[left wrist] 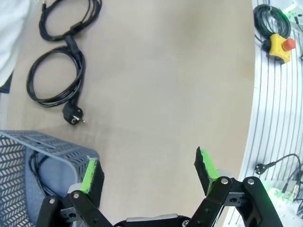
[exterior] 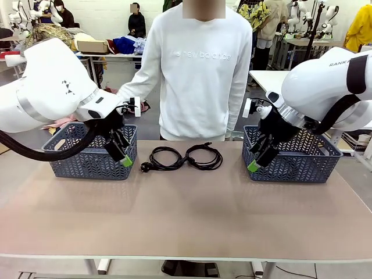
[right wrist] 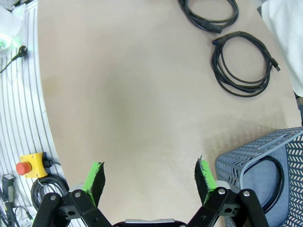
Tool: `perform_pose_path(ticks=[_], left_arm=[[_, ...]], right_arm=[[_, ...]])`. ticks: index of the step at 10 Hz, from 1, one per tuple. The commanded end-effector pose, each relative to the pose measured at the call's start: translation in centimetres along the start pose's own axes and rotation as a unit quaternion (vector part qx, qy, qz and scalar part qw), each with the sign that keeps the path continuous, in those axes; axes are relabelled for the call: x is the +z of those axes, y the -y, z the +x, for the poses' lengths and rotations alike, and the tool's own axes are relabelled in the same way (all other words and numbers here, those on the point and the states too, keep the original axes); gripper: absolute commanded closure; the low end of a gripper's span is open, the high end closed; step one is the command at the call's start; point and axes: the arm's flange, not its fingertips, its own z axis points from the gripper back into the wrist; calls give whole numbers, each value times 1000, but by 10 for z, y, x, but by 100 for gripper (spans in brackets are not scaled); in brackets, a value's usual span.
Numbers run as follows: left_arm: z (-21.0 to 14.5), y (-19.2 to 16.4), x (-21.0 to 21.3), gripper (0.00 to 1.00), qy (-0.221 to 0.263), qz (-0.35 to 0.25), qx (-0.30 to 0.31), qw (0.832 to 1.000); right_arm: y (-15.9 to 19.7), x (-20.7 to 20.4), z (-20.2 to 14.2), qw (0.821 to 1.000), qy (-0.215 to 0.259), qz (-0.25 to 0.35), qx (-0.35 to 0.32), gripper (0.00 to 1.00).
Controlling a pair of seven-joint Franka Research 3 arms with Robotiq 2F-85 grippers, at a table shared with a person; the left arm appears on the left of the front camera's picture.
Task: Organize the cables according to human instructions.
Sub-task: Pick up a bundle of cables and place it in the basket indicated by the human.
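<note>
Two black coiled cables lie side by side at the table's far middle, in front of the person: the left cable (exterior: 152, 157) (left wrist: 80, 66) ends in a chunky plug, the right cable (exterior: 220, 158) (right wrist: 216, 66) is thinner. My left gripper (exterior: 119, 152) (left wrist: 149, 170) hangs open over the left basket's near corner, holding nothing. My right gripper (exterior: 260, 156) (right wrist: 149, 177) hangs open at the right basket's near left corner, likewise with nothing in it. Each wrist view shows a further black cable lying inside its basket (left wrist: 34, 163) (right wrist: 279, 175).
A grey-blue left basket (exterior: 75, 165) (left wrist: 52, 142) and a right basket (exterior: 296, 168) (right wrist: 255, 146) flank the cables. The person (exterior: 197, 70) stands at the far edge, one arm held out toward the left basket's side, the other down. A yellow emergency-stop box (left wrist: 279, 45) (right wrist: 31, 165) sits off the near edge.
</note>
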Motion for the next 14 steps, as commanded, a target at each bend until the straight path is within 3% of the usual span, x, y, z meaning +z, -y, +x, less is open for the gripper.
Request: perform_pose_path(ticks=[1, 14], left_arm=[[-2, -1, 2, 0, 0, 2, -4, 1000], [-2, -1, 2, 0, 0, 2, -4, 1000]], right_arm=[[0, 1, -1, 1000, 1, -2, -2, 0], [0, 1, -1, 1000, 1, -2, -2, 0]])
